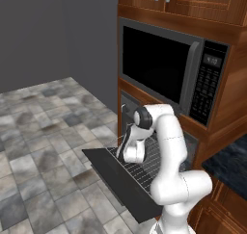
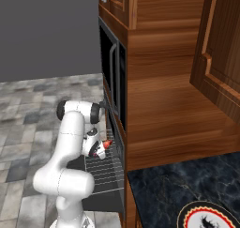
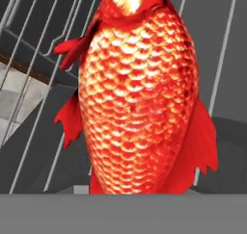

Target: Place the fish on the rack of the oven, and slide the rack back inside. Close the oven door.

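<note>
The red-orange fish [image 3: 140,93] fills the hand view, seen close up with the rack's wires [image 3: 29,84] behind it. My gripper [image 2: 102,148] is shut on the fish [image 2: 107,143] and holds it just above the pulled-out rack [image 2: 104,170]. The fish hides my fingertips in the hand view. The rack [image 1: 147,166] lies out over the open oven door [image 1: 116,177], which hangs flat and dark in front of the grey oven [image 1: 192,146]. My hand is low over the rack's left part in the left base view.
A black-windowed microwave [image 1: 164,67] sits in wooden cabinets above the oven. A dark stone counter [image 2: 187,185] to the right carries a round dark-rimmed plate [image 2: 208,216]. Tiled floor [image 1: 43,132] lies open to the left.
</note>
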You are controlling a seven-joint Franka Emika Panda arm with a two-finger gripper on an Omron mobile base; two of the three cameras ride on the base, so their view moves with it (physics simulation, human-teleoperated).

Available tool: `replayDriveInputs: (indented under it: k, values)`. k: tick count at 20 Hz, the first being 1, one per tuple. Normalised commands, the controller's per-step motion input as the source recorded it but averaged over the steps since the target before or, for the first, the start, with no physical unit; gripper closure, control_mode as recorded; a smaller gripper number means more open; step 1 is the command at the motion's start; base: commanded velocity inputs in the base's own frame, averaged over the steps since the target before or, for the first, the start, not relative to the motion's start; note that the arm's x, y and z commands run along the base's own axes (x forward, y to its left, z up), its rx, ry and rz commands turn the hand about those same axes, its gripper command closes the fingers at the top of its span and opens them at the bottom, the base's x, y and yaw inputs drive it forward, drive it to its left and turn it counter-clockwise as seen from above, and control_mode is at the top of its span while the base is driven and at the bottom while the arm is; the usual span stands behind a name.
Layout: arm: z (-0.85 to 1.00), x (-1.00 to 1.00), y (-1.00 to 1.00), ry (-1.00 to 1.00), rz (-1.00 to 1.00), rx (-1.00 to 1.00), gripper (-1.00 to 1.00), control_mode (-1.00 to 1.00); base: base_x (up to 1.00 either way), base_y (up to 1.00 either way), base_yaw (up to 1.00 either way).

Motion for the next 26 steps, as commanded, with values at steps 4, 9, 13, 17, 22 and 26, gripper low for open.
replayDriveInputs:
  k: [4,9,13,17,22,26]
  values:
    - [-0.70,0.58,0.12,0.00,0.00,0.00,1.00,-1.00,0.00,0.00,0.00]
    - [-0.79,0.28,0.46,0.00,0.00,-0.06,-1.00,-1.00,0.00,0.00,0.00]
    - [-0.57,-0.56,1.00,-0.03,0.00,-0.17,-1.00,-1.00,0.00,0.00,0.00]
    - [-0.13,-0.91,1.00,-0.05,0.00,-0.17,-1.00,-1.00,0.00,0.00,0.00]
    - [0.56,-0.43,0.39,0.00,-0.05,-0.05,-1.00,-1.00,0.00,0.00,0.00]
    - [1.00,-0.11,0.13,0.00,-0.02,-0.01,-1.00,-1.00,0.00,0.00,0.00]
